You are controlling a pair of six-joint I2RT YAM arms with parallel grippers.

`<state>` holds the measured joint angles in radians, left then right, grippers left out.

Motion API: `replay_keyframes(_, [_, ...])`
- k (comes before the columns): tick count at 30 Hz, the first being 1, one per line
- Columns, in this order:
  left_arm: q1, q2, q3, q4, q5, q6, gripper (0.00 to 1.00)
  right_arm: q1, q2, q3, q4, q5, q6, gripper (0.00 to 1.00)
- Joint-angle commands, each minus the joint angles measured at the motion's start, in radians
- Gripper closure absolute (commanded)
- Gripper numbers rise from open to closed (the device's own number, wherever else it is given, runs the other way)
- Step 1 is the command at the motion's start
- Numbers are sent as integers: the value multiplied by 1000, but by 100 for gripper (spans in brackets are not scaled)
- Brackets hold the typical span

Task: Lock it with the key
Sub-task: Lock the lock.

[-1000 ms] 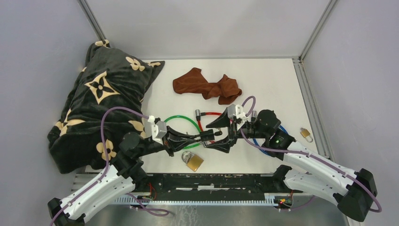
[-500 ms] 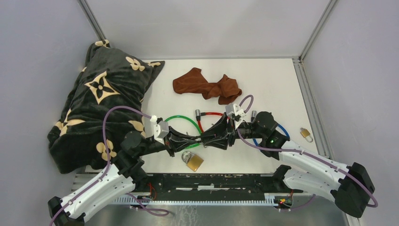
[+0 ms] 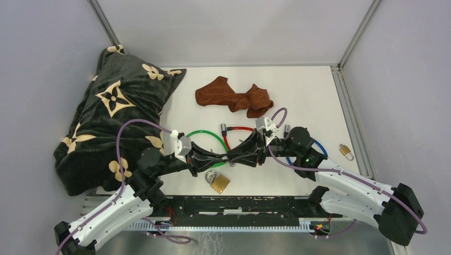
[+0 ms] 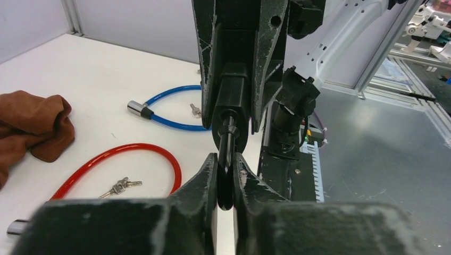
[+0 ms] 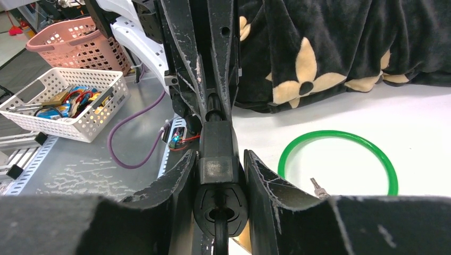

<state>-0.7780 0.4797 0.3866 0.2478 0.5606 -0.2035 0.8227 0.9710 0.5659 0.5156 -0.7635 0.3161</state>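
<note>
Black lock body (image 4: 234,90) aloft over the white worktop (image 3: 314,95), front centre, between two tools meeting tip to tip. With the left tool (image 4: 226,162): clamps narrow on the dark head of the key (image 4: 228,135), metal shaft entering the lock's end. With the right tool (image 5: 219,159): flanks the lock body close on both sides, half-narrowed; cannot tell whether the fingers (image 5: 181,180) press it. Beneath, on the worktop, a brass padlock (image 3: 219,183); green cable loop (image 5: 335,133), red cable loop (image 4: 138,146) and blue cable loop (image 4: 178,126) nearby; brown cloth (image 3: 234,97) further back.

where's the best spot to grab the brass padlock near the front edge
Probably its squarish body, from straight above, fingers across the narrow side edges: the brass padlock lies flat on the table, and its thin shackle offers less to pinch.
</note>
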Motion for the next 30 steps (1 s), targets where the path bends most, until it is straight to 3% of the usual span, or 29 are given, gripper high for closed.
replay_keyframes(1, [4, -11, 24, 106, -38, -35, 73, 5, -28, -28, 143, 65, 54, 100])
replay_keyframes(8, [4, 0, -68, 123, -93, -139, 65, 10, -19, -68, 263, 92, 133, 100])
replay_keyframes(14, [3, -3, -73, 109, -88, -86, 37, 12, -13, -74, 257, 103, 134, 100])
replay_keyframes(19, [3, 25, -92, 104, -23, -55, 35, 16, -5, -60, 266, 79, 141, 100])
replay_keyframes(24, [3, 51, -88, 162, -27, -57, 49, 31, -14, -61, 266, 75, 139, 100])
replay_keyframes(27, [2, 69, -67, 180, 58, -52, 69, 34, -16, -70, 274, 78, 139, 100])
replay_keyframes(29, [1, 71, -54, 171, 76, -55, 94, 36, -11, -73, 276, 77, 135, 100])
replay_keyframes(30, [0, 69, -49, 168, 62, -59, 98, 37, -11, -76, 275, 79, 134, 100])
